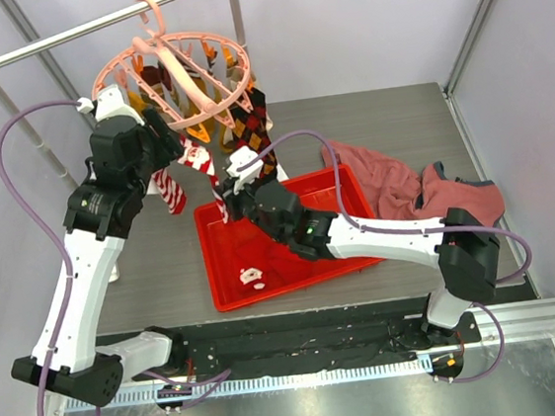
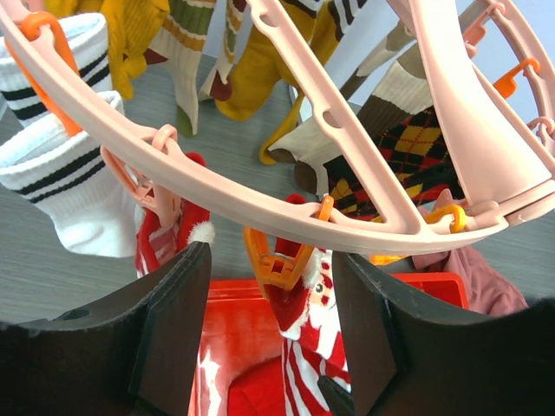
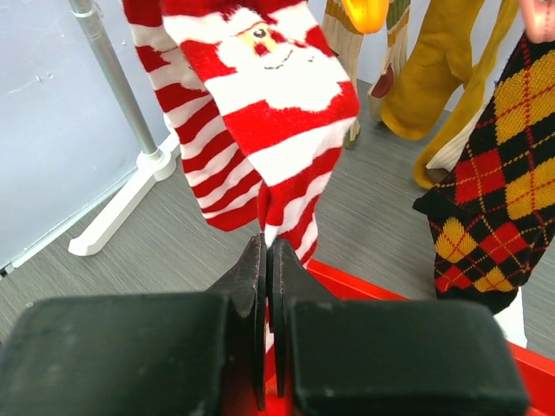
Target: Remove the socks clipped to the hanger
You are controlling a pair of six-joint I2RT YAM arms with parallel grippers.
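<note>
The salmon-pink round hanger (image 1: 184,71) hangs from the white rail; its ring (image 2: 260,204) crosses the left wrist view. Several socks hang from its pegs: white with dark bands (image 2: 61,182), mustard yellow (image 2: 260,78), dark argyle (image 3: 494,199). A red-and-white striped Santa sock (image 3: 277,113) hangs from an orange peg (image 2: 277,264). My left gripper (image 2: 270,256) is open, its jaws either side of that peg, just under the ring. My right gripper (image 3: 270,247) is shut on the lower end of the striped sock, above the tray's far edge (image 1: 226,208).
A red tray (image 1: 327,185) lies below the hanger, with a small white-and-red item (image 1: 252,274) in it. A reddish-pink cloth (image 1: 395,191) lies to the tray's right. The white rail (image 1: 109,22) has a stand foot (image 3: 121,208) on the left. A second striped sock (image 1: 169,190) hangs nearby.
</note>
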